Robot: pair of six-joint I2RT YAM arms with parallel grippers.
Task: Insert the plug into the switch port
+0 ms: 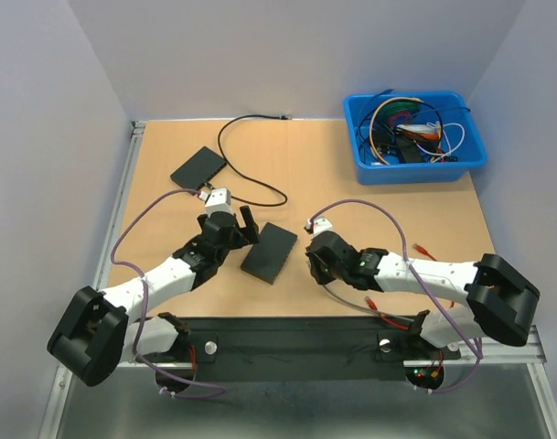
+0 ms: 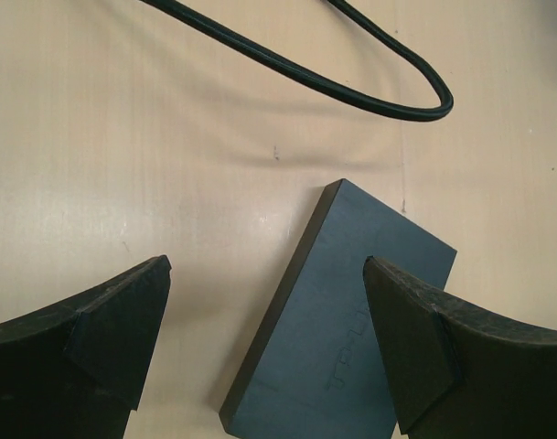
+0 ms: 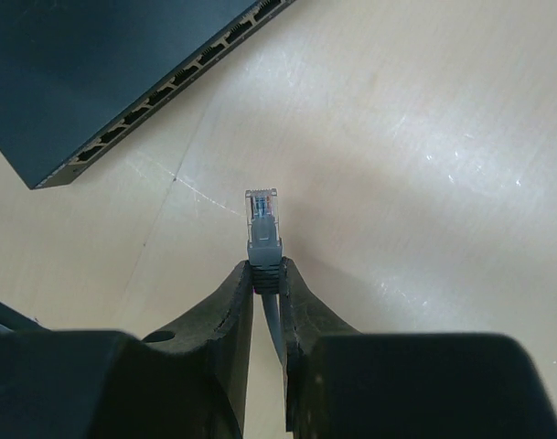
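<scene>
Right pincer (image 3: 266, 277) clamps plug (image 3: 262, 222), switch (image 3: 104, 64) ahead, apart

Tan table (image 1: 305, 155): switch (image 1: 269, 253) centre, black box (image 1: 198, 166), black cable (image 1: 219, 139), blue bin (image 1: 413, 137) far right.

switch (image 3: 95, 64): matt dark casing | plug (image 3: 262, 215): clear glossy plastic | table (image 3: 424, 137): smooth pale wood look — faint sheen | bin (image 1: 415, 172): blue plastic — glossy
</scene>
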